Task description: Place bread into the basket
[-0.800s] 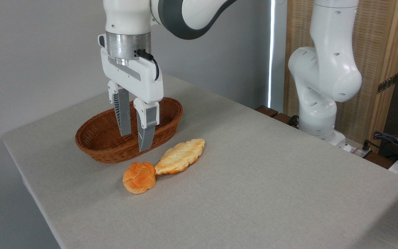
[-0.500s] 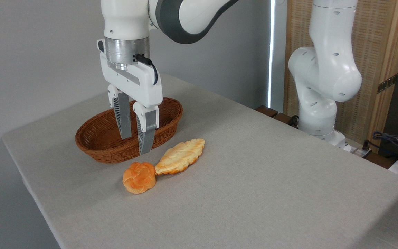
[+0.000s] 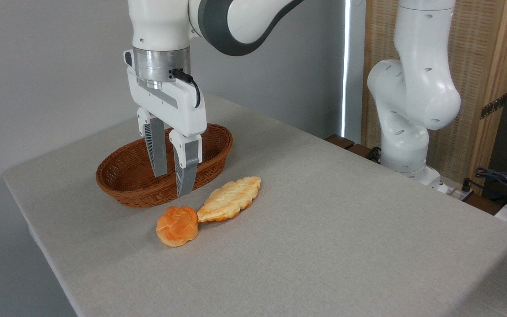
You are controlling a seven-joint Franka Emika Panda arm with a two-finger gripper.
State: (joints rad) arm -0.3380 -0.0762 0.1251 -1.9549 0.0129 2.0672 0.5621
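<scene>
Hanging over bread: gripper point(image 3: 172, 185), pointing down, jaws spread, nothing between them
Bread point(image 3: 177, 226): on the table point(image 3: 324, 229), just in front of the basket point(image 3: 121, 180), touching the pale leaf-shaped loaf point(image 3: 229, 199)
Basket: nothing in the visible part

Bread point(image 3: 177, 226) orange-golden, braided; basket point(image 3: 121, 189) brown woven; loaf point(image 3: 229, 199) pale golden; table point(image 3: 324, 229) grey.
</scene>
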